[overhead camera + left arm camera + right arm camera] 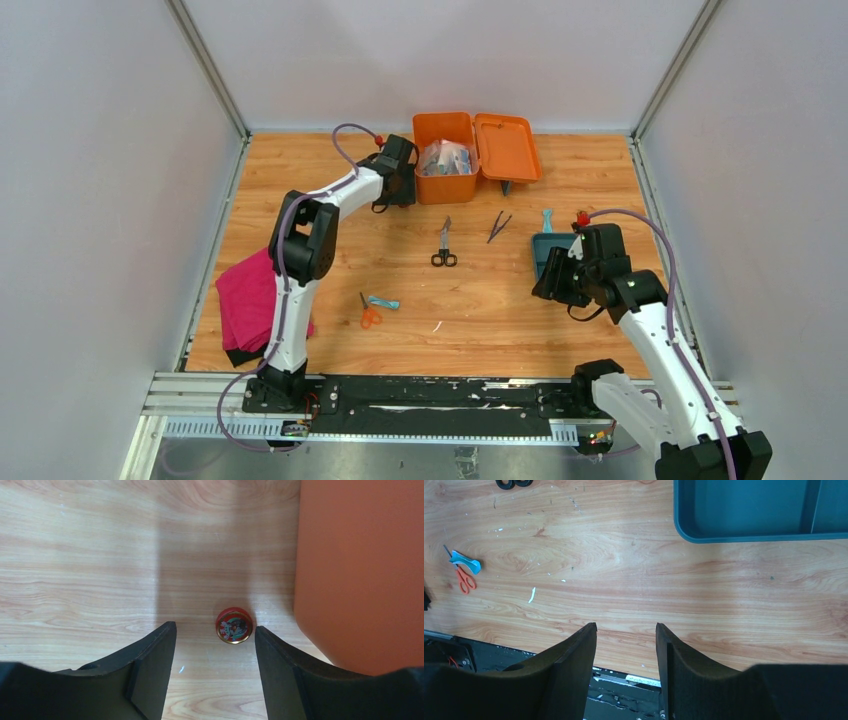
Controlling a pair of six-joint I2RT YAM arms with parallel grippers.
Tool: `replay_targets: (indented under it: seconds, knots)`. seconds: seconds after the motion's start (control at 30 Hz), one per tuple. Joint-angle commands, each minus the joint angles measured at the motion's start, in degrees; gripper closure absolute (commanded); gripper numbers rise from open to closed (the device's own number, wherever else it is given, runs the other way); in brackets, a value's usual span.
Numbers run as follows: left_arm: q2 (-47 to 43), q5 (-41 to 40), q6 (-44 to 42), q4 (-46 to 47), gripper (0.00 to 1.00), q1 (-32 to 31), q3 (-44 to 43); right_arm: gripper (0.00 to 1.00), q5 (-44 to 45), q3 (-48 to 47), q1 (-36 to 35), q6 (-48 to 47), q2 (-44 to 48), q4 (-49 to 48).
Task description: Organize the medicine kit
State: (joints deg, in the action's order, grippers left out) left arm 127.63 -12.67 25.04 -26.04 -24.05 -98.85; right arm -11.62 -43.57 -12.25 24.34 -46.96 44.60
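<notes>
The medicine kit (pixel 445 160) is an orange box at the back of the table, its lid (pixel 508 147) swung open to the right and packets inside. My left gripper (pixel 398 182) hangs just left of the kit. In the left wrist view it (pixel 215 627) is open over the wood, with a small round red tin (pixel 234 625) lying just past its fingertips, nearer the right finger. The kit's orange wall (pixel 360 570) fills the right side. My right gripper (pixel 626 626) is open and empty above the table's right side, beside the teal tray (pixel 548 243).
Black scissors (pixel 444 250) and tweezers (pixel 498 226) lie mid-table. Orange scissors (pixel 370 314) and a small blue piece (pixel 384 302) lie nearer the front. A pink cloth (pixel 248 298) lies at the left edge. A blue tool (pixel 547 219) sits behind the tray (pixel 744 536).
</notes>
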Motion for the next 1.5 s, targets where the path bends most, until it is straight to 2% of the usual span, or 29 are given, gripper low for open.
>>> replay_targets:
  seconds: [0.0,0.2,0.43,0.87,1.03,1.23,1.47]
  knots:
    - [1.56,-0.18,-0.78,-0.32,0.36,-1.21,-2.33,0.48,-1.07,0.68,-0.44,-0.8,0.57,0.49]
    - [3.25,-0.72,-1.04,-0.84,0.39,-1.35,-3.75,0.48,-1.04,0.78,-0.49,-0.82,0.64,0.49]
    - [4.09,-0.74,-1.13,-0.88,0.53,-1.35,-3.57,0.48,-1.05,0.77,-0.49,-0.92,0.29,0.47]
    - [1.8,-1.15,-1.05,-0.44,0.7,-1.35,-0.63,0.48,-1.11,0.6,-0.49,-0.99,0.18,0.48]
    - [-4.68,-2.01,-1.16,-0.07,0.71,-1.35,3.67,0.48,-1.14,0.19,-0.49,-0.94,0.43,0.49]
    - [-16.51,-4.02,-1.67,0.96,0.71,-1.35,12.69,0.48,-1.19,-0.57,-0.48,-0.38,0.43,0.58]
    - [-29.52,-0.01,-0.47,2.45,0.72,-1.35,24.66,0.48,2.19,-2.13,-0.49,0.31,0.34,1.16]
